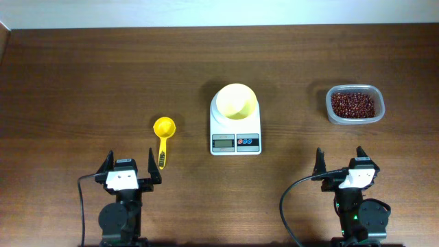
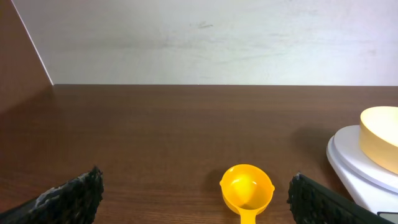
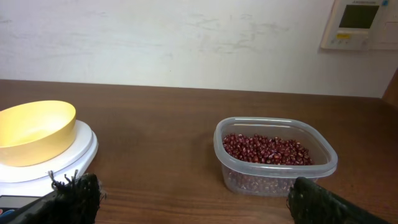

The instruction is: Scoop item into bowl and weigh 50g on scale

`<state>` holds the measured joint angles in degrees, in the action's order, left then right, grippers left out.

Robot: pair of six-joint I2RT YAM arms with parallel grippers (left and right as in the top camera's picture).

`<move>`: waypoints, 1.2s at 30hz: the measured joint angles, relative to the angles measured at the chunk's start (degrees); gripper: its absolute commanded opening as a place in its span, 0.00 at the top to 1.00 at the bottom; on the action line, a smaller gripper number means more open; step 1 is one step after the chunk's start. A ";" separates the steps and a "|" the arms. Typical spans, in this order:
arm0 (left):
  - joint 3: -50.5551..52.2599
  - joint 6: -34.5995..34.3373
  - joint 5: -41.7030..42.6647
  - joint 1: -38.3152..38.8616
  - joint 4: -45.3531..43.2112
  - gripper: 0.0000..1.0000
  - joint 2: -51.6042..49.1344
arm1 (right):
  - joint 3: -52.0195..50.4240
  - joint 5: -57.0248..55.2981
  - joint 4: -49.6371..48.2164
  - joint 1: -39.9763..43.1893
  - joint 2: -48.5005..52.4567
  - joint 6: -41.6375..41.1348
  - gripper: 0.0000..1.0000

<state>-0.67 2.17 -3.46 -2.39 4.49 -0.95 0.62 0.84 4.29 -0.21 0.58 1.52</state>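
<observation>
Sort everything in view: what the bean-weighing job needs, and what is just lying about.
Needed for the job:
beans
clear tub holding them
yellow scoop
yellow bowl
white scale under the bowl

Just lying about:
only the wall panel

Lab-like room: wooden table (image 1: 68,82), bare white wall (image 3: 155,37), wall-mounted control panel (image 3: 360,22).

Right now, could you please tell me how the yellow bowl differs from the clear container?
The bowl is opaque pale yellow and round; the container is clear and rounded-square. The bowl is empty and sits on the scale; the container holds the beans and rests on the table. Both are open-topped and upright.
</observation>
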 measured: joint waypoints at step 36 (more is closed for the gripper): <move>0.00 -2.03 5.22 2.29 -0.22 0.01 0.00 | 0.00 0.00 0.00 0.00 0.00 -0.02 0.01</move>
<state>-0.67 0.14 1.76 -0.10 4.27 -0.95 0.62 0.84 4.29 -0.21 0.58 1.50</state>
